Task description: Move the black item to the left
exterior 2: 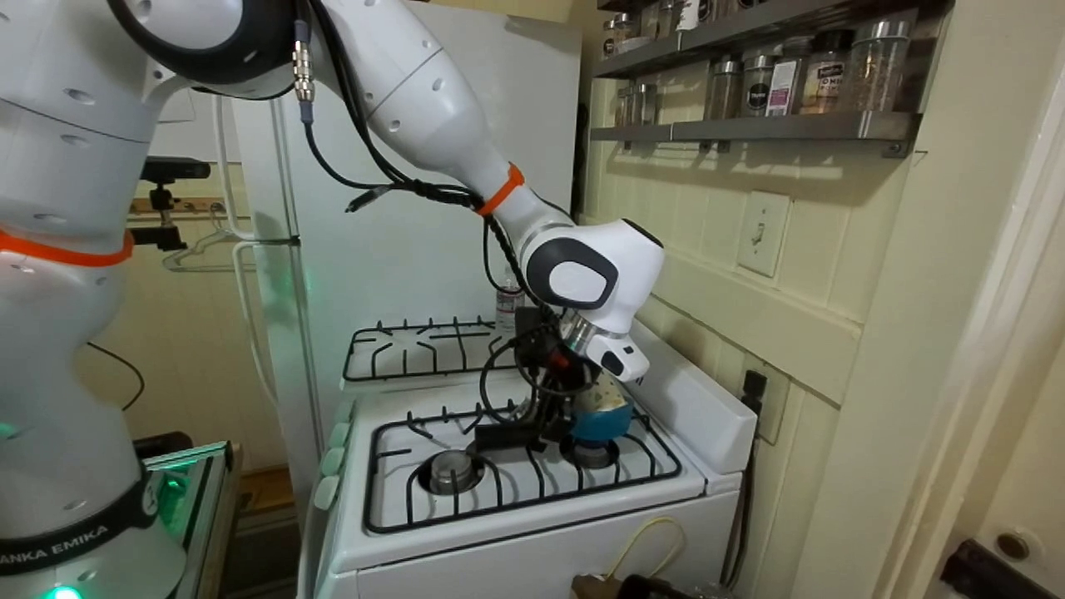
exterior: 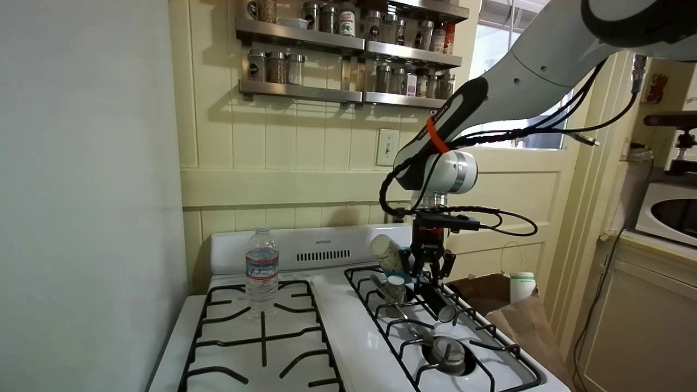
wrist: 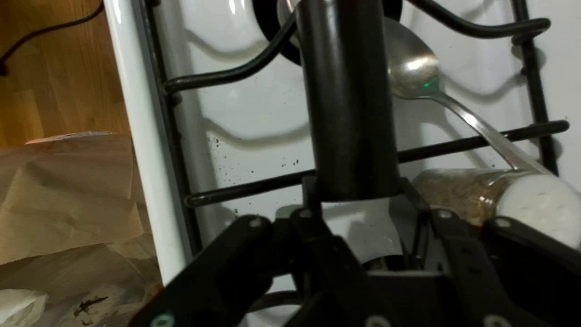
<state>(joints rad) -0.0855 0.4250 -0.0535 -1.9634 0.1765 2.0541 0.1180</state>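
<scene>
The black item (wrist: 349,100) is a slim, black cylinder with a grey end face. In the wrist view it points away from my gripper (wrist: 356,193), with a fingertip against each side of its near end. The black item also shows in both exterior views (exterior: 437,303) (exterior 2: 503,437), jutting out from the fingertips over the stove's right-hand grate. In an exterior view it is tilted, with its round end face toward the camera. My gripper (exterior: 431,279) points down and is shut on it. Whether the item touches the grate bars, I cannot tell.
A metal spoon (wrist: 476,120) and a spice jar with a white lid (wrist: 467,193) lie close beside the item. A tilted cup with a blue part (exterior 2: 601,423) is behind the gripper. A clear water bottle (exterior: 262,272) stands on the left grate. A paper bag (exterior: 525,321) is beside the stove.
</scene>
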